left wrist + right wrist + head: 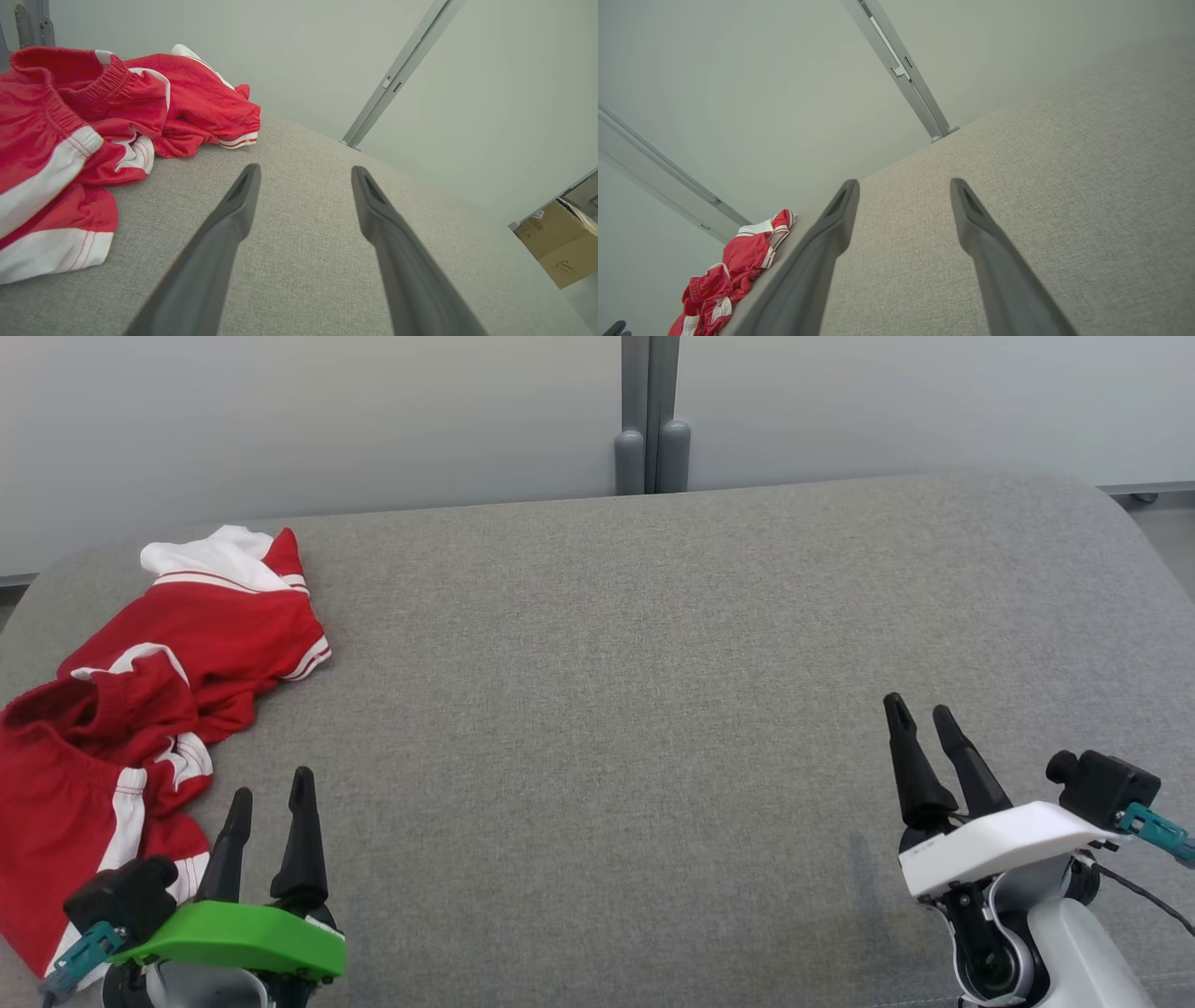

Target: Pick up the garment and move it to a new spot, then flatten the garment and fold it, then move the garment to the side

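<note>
Seemingly nothing is done yet: the crumpled red-and-white cloth garment (140,681) lies by the grey fabric-covered table's (607,663) left edge, with the left gripper (273,784) and right gripper (920,705) both spread and empty.

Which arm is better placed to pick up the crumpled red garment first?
Left. The left gripper is open right beside the red garment, which lies at the left end of the grey surface; the right gripper, also open, sits far across from it.
</note>
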Controlling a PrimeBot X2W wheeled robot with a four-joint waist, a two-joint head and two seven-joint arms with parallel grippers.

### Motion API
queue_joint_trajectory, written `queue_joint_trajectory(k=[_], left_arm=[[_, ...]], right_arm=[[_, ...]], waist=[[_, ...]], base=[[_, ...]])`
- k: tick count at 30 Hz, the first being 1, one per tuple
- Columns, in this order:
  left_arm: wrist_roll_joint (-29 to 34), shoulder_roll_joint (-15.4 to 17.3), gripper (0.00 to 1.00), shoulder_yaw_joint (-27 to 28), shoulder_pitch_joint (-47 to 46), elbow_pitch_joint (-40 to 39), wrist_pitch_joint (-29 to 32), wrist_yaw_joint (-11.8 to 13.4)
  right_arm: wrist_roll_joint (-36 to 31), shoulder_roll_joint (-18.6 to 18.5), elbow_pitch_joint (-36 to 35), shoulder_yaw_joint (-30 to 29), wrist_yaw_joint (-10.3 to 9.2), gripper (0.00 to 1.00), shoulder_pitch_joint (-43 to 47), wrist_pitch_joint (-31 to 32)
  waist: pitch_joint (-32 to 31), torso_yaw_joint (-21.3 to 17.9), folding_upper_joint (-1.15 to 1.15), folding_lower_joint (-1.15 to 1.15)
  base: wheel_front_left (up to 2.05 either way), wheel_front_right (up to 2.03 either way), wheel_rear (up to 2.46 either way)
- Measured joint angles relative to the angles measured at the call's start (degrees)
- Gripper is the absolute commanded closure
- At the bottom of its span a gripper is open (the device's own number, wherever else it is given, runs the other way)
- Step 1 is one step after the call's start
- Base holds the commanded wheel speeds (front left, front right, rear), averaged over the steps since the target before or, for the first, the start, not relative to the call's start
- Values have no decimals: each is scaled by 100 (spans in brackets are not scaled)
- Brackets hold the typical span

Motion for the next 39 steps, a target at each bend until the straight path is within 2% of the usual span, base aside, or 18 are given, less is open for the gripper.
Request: queue_joint_trajectory(k=[11, 39], left_arm=[[849, -2, 0, -151, 120, -181, -196, 127], [2595, -5, 0, -334, 507, -452, -743, 336]], right_arm=[[-851, -32, -97, 213, -141, 0, 2, -198], [-2966, -103, -363, 678, -292, 0, 94, -728]], waist=[[-24, -4, 0, 0], [-105, -22, 0, 0]], base=[[0, 0, 0], [0, 0, 0]])
